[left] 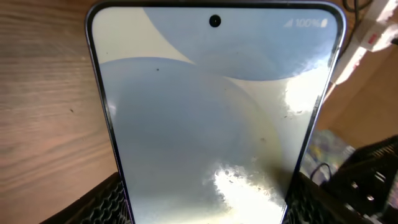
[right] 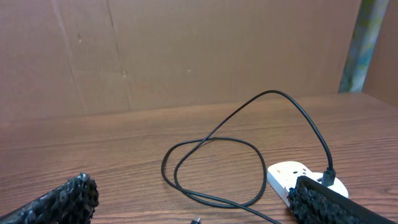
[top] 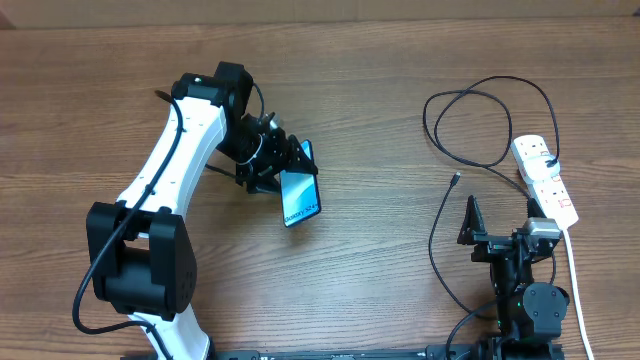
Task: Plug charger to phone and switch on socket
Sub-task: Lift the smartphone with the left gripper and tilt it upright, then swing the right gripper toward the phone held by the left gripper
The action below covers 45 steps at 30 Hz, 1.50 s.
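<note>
The phone (top: 299, 196) is held clear of the table (top: 380, 300), left of centre in the overhead view, with its screen lit. It is clasped near the middle by the left gripper (top: 283, 166). In the left wrist view the screen fills the frame, and a black finger (left: 109, 202) is seen at each lower corner against the phone's edges.

The right gripper (top: 500, 222) is seen at the lower right, spread wide and holding nothing.

The socket (top: 545, 172) is laid at the right edge, and its white cord (top: 575, 285) is run down toward the bottom. The charger (right: 273, 92) is plugged into the socket and looped across the upper right. Its connector (top: 457, 178) lies free on the wood, left of the socket and well apart from the phone.
</note>
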Available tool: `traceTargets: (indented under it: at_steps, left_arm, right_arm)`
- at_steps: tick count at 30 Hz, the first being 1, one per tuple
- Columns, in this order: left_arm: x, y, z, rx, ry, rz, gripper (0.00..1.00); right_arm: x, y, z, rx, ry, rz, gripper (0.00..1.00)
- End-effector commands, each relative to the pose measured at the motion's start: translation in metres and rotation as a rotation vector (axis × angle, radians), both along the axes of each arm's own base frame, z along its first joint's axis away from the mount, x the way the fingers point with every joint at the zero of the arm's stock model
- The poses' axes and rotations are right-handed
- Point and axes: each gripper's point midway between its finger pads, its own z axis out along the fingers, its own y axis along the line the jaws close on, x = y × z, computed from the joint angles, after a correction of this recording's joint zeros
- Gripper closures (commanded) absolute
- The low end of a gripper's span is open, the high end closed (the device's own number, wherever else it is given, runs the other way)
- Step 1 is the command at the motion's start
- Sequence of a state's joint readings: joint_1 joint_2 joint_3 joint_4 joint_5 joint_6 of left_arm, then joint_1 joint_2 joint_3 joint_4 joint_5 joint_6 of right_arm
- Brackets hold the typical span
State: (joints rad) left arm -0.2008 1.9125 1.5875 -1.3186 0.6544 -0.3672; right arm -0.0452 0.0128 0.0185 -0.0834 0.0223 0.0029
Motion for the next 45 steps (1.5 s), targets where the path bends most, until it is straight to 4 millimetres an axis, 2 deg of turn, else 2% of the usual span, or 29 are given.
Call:
traceTargets:
  at_steps: [1,5,13,21,32,38,45]
  left_arm:
    - [0.013,0.003,0.013,0.021,-0.060,0.005,0.54]
    - [0.021,0.015,0.029,0.100,-0.102,0.004,0.54]
    - [0.026,0.024,0.082,0.150,-0.204,-0.028,0.53]
    - [0.019,0.037,0.108,0.216,-0.239,-0.056,0.54]
    - [0.026,0.055,0.102,0.346,-0.262,-0.014,0.55]
    - [0.033,0.039,0.101,0.346,-0.297,-0.016,0.55]
    - [0.025,0.033,0.098,0.375,-0.290,-0.058,0.55]
  right_arm:
    - [0.000,0.000,-0.002,-0.004,-0.002,0.004,0.00]
    - [0.000,0.000,-0.002,-0.004,-0.002,0.004,0.00]
    - [0.000,0.000,-0.002,-0.004,-0.002,0.004,0.00]
    - [0.000,0.000,-0.002,-0.004,-0.002,0.004,0.00]
    - [0.000,0.000,-0.002,-0.004,-0.002,0.003,0.00]
    - [0.000,0.000,-0.002,-0.004,-0.002,0.004,0.00]
    - [0.000,0.000,-0.002,-0.004,-0.002,0.004,0.00]
